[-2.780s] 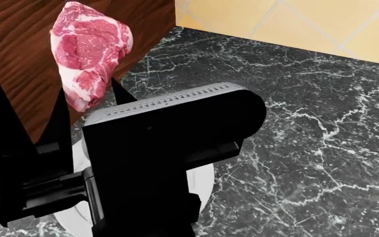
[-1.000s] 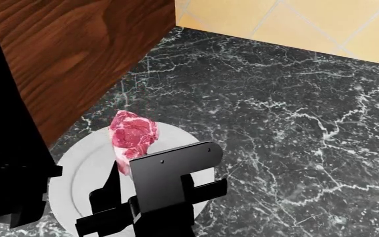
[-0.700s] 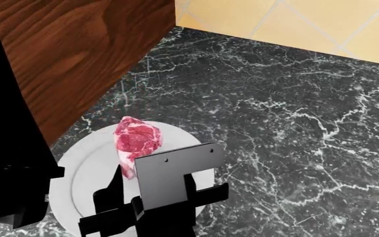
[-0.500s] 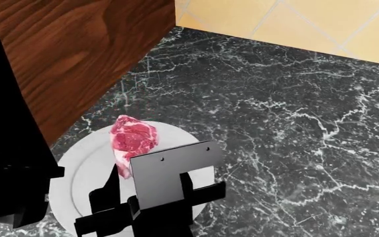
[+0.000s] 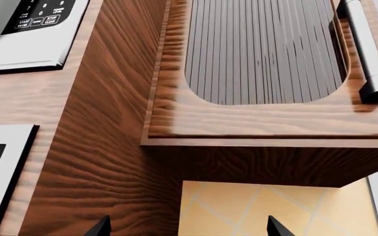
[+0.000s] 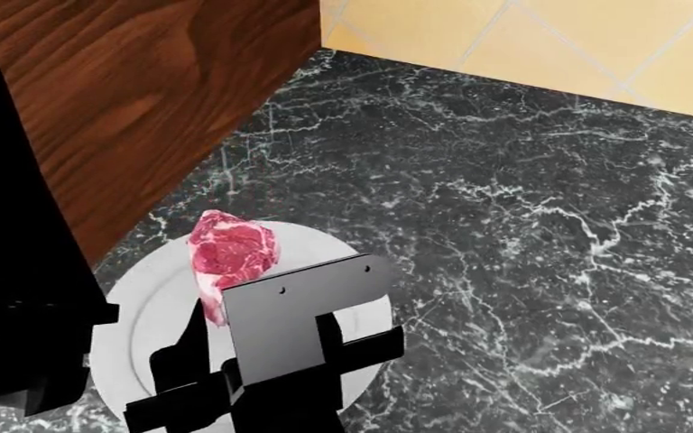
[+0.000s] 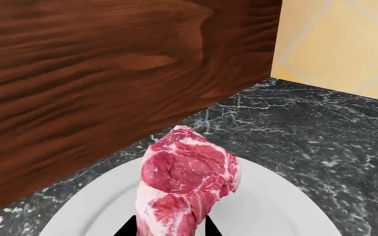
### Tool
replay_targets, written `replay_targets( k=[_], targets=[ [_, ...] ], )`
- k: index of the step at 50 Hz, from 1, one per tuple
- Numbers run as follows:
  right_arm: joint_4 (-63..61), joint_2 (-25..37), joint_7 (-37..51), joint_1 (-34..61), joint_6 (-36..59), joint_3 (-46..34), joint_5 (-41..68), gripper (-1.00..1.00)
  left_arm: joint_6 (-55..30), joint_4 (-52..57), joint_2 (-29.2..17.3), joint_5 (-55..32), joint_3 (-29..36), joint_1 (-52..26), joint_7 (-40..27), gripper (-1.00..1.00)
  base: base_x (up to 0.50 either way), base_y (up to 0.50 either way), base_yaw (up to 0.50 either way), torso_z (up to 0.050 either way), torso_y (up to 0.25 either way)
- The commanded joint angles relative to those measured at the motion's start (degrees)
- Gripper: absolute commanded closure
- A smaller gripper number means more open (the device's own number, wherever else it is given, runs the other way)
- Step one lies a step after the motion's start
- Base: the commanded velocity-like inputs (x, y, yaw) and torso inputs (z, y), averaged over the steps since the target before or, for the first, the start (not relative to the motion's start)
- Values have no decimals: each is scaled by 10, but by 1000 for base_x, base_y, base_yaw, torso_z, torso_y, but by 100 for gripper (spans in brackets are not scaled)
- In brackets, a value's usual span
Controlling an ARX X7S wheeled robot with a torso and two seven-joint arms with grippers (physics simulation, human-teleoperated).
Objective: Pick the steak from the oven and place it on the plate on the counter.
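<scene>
The steak (image 7: 187, 189) has come down from high above to just over the plate (image 6: 142, 307), still pinched between the right gripper (image 7: 168, 227) fingers; release remains.

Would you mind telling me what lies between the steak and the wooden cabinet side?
Only the plate's white rim, then a bare strip of marble counter, lie between the steak and the wooden cabinet side; the right wrist view shows this best.
</scene>
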Motion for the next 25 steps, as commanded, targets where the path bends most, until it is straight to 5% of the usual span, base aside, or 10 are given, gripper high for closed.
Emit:
replay_targets(
  k=[1, 4, 5, 25],
  targets=[
    [-3, -1, -6, 2, 2, 8, -22, 100, 0, -1, 1, 4, 0, 4, 2, -100, 0, 0, 0, 0, 0],
    [5, -3, 1, 3, 10, 11, -9, 100, 1, -1, 1, 5, 0, 6, 3, -100, 0, 0, 0, 0, 0],
    [7, -4, 2, 4, 14, 11, -4, -100, 1, -1, 1, 6, 0, 6, 3, -100, 0, 0, 0, 0, 0],
    [-3, -4, -1, 7, 14, 6, -9, -100, -2, 0, 3, 4, -2, 6, 2, -100, 0, 0, 0, 0, 0]
  ],
)
